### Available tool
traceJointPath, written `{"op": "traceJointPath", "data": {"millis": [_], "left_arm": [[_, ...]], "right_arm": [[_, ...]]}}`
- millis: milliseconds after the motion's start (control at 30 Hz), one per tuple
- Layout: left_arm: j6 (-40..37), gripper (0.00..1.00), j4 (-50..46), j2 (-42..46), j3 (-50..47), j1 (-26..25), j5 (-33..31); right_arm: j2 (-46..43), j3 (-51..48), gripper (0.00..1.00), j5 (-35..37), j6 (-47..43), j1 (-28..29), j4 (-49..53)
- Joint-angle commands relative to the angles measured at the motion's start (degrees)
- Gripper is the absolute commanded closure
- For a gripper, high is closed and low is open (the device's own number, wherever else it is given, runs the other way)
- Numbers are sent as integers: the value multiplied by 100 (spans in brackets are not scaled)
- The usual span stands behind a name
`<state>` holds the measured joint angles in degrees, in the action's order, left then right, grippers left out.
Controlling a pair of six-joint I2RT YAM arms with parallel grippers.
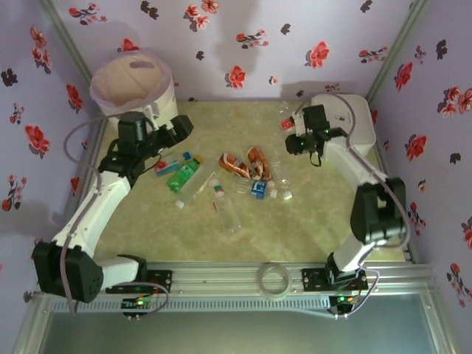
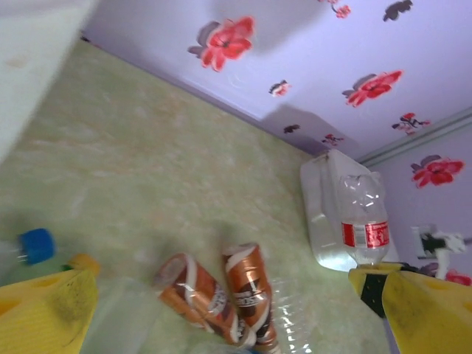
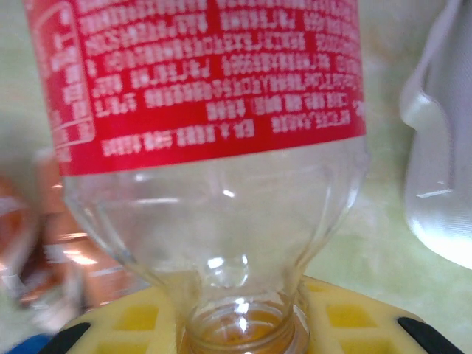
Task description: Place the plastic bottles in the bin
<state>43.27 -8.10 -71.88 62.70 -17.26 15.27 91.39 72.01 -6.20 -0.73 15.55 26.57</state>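
Note:
My right gripper [image 1: 293, 133] is shut on the neck of a clear plastic bottle with a red label [image 3: 214, 147], held above the table's far right. Its yellow pads [image 3: 346, 321] flank the neck. The left wrist view shows that same bottle [image 2: 363, 214] ahead. My left gripper [image 1: 181, 129] is open and holds nothing, just right of the cream bin [image 1: 133, 85]. Two orange-brown bottles [image 2: 195, 291] lie below its spread yellow fingers [image 2: 44, 310]. On the table lie a green bottle [image 1: 182, 177] and a clear one [image 1: 227, 210].
A flat white lidded box [image 1: 354, 118] stands at the back right, close to the right of the held bottle. A blue cap [image 2: 35, 245] lies near my left finger. A tape ring [image 1: 274, 280] rests on the front rail. Floral walls close in the table.

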Motion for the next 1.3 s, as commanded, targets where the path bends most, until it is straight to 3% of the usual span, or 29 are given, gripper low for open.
{"op": "traceJointPath", "data": {"millis": [0, 300, 467, 667, 800, 967, 1067, 1133, 1267], "left_arm": [[649, 0, 1234, -276, -103, -352, 201], [1677, 0, 3087, -1848, 200, -1491, 571], [1659, 0, 3079, -2478, 695, -1865, 620], [1843, 0, 3253, -2748, 794, -1945, 712], [1889, 11, 3268, -2818, 793, -1983, 750], [1993, 33, 3361, -2906, 814, -1997, 808], [1991, 38, 3332, -2963, 857, -1992, 821], [1988, 44, 3320, -2981, 911, -1988, 824], [1814, 44, 3058, -2969, 1173, -1908, 822]], "right_arm": [[-591, -662, 73, -547, 742, 380, -619], [-1369, -1416, 72, -1238, 1487, 1092, -1020], [-1452, -1508, 71, -1404, 1494, 1278, -974], [-1450, -1599, 71, -1474, 1480, 1379, -1055], [-1347, -1582, 71, -1516, 1468, 1411, -1108], [-1265, -1558, 71, -1542, 1497, 1436, -1208], [-1279, -1548, 71, -1559, 1488, 1459, -1230], [-1313, -1551, 67, -1586, 1480, 1460, -1211], [-1567, -1601, 37, -1515, 1444, 1460, -1164]]}}
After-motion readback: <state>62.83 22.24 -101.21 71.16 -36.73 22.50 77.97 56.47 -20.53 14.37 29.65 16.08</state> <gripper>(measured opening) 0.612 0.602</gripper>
